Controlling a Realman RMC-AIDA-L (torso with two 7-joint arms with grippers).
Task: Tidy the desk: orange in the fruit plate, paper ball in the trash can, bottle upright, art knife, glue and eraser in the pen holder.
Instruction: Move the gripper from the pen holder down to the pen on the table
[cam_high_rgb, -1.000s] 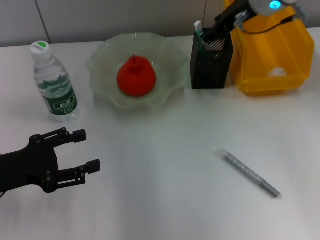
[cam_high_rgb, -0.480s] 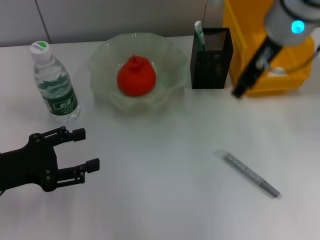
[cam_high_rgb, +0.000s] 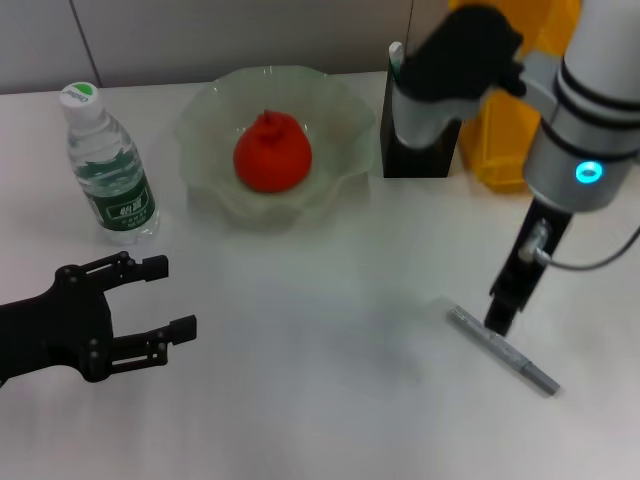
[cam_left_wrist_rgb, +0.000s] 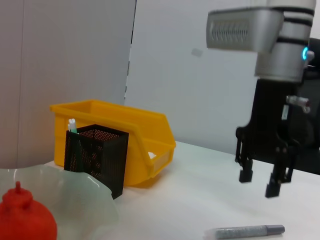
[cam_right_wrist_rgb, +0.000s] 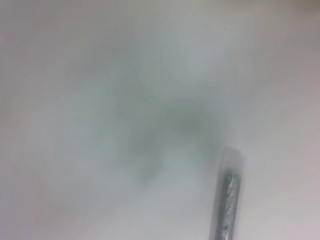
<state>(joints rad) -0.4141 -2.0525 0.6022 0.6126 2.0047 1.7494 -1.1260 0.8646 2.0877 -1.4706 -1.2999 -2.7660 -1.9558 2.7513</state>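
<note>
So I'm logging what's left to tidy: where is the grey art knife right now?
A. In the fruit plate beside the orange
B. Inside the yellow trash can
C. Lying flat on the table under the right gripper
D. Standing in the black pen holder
C: the art knife lies flat on the white table, with the right gripper open just above it.

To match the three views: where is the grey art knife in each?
Head view: art knife lies on the table, under the right claw.
Left wrist view: lower edge, below that same claw.
Right wrist view: lower right.
Shared landmark: the knife itself; the right claw links two views.
</note>
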